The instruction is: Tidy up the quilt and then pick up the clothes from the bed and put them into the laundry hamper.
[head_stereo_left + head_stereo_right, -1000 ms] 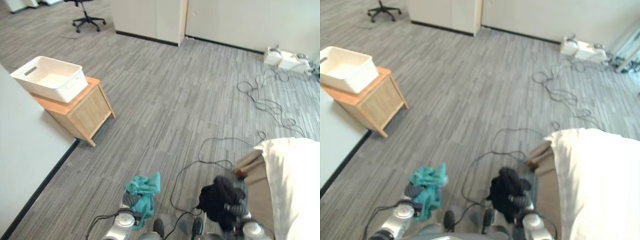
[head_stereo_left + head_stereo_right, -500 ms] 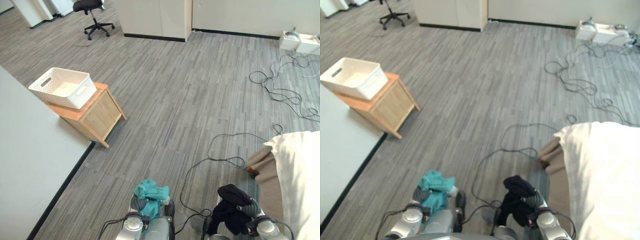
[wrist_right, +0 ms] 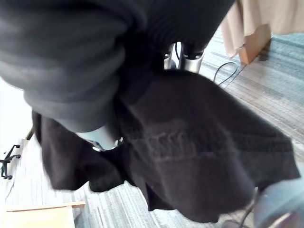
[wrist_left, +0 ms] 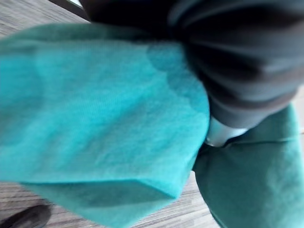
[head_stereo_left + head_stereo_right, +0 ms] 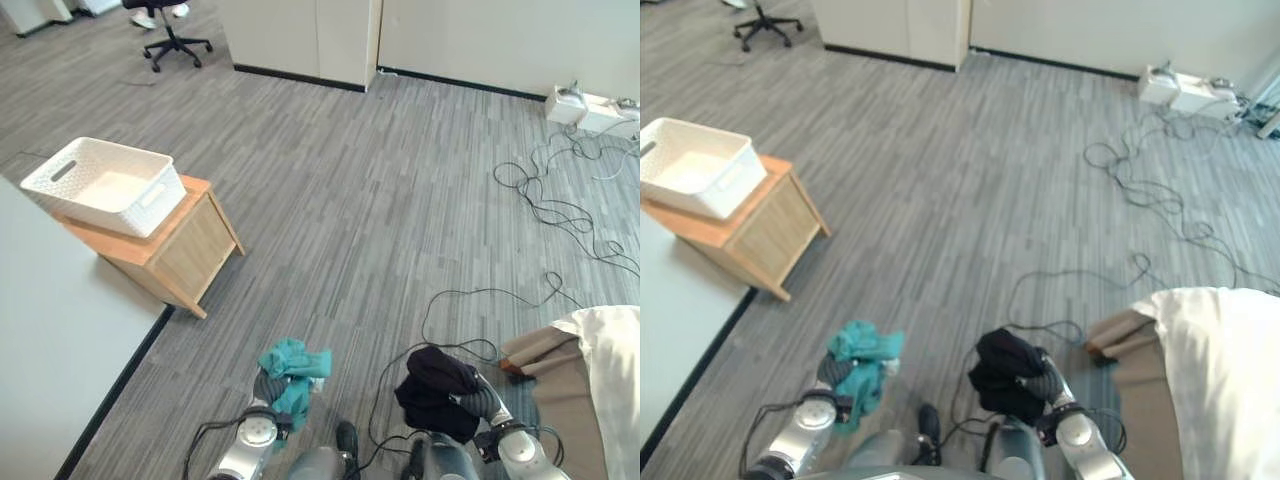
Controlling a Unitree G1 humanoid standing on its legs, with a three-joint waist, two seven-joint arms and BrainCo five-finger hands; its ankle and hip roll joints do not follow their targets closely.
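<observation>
Carrying clothes to the hamper [image 5: 105,185];
my left hand [image 5: 268,392] clutches the teal garment [image 5: 294,366], right hand [image 5: 1038,385] the black garment [image 5: 1005,372]; keep both grips tight, approach squarely.

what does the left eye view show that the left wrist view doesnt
Only the left eye view: the white laundry hamper on the wooden side table, an office chair, the bed's white quilt, and the right hand clutching a black garment. Only the left wrist view: the teal cloth's folds from very close. Both: the left hand gripping the teal garment over grey plank floor.
</observation>
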